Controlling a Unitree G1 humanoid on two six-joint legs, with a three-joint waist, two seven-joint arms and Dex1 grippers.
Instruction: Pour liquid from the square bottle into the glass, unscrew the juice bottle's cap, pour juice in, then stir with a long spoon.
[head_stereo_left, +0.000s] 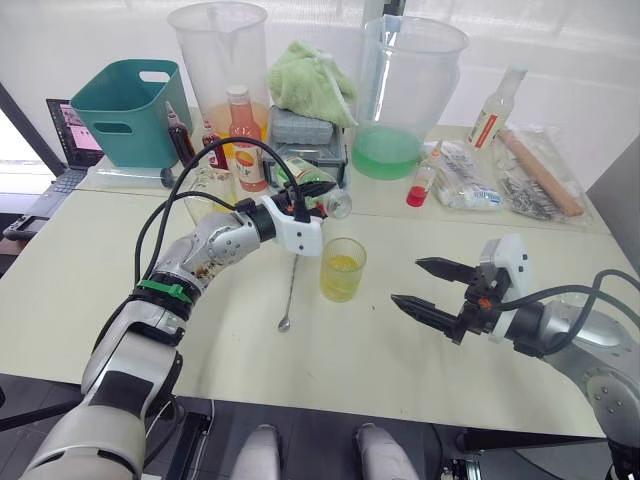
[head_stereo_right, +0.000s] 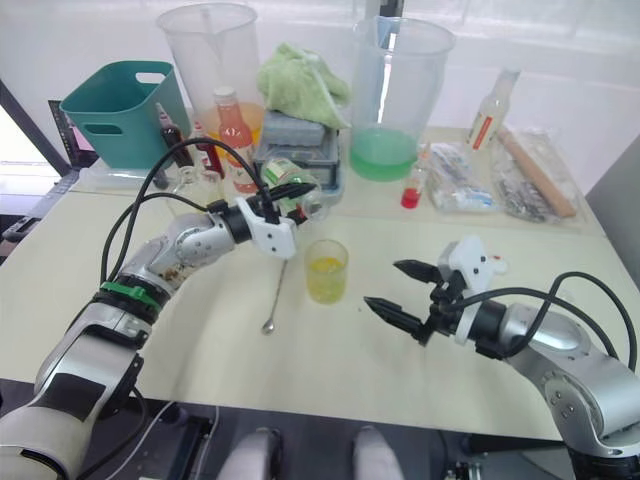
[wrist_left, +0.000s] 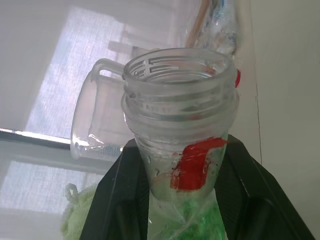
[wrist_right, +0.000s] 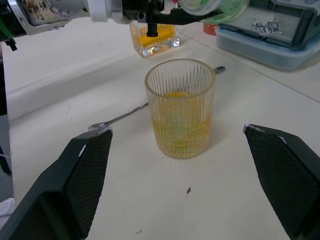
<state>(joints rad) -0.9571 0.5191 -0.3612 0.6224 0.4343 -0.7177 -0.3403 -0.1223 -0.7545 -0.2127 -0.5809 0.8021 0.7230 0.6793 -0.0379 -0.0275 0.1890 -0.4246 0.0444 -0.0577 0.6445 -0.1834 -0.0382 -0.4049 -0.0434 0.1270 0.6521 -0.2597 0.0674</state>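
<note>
The left gripper (head_stereo_left: 305, 205) gripped the uncapped juice bottle (head_stereo_left: 318, 190), tilted above the glass (head_stereo_left: 342, 269). The right gripper (head_stereo_left: 433, 290) hovered wide open beside the glass, empty.

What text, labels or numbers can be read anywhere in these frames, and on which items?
None can be read.
Juice bottle in the left hand: green-and-white label, lettering too blurred.
Slim bottle: red label, too small.
Red-capped bottle: label unreadable.
Laptop: screen text too small.
</note>
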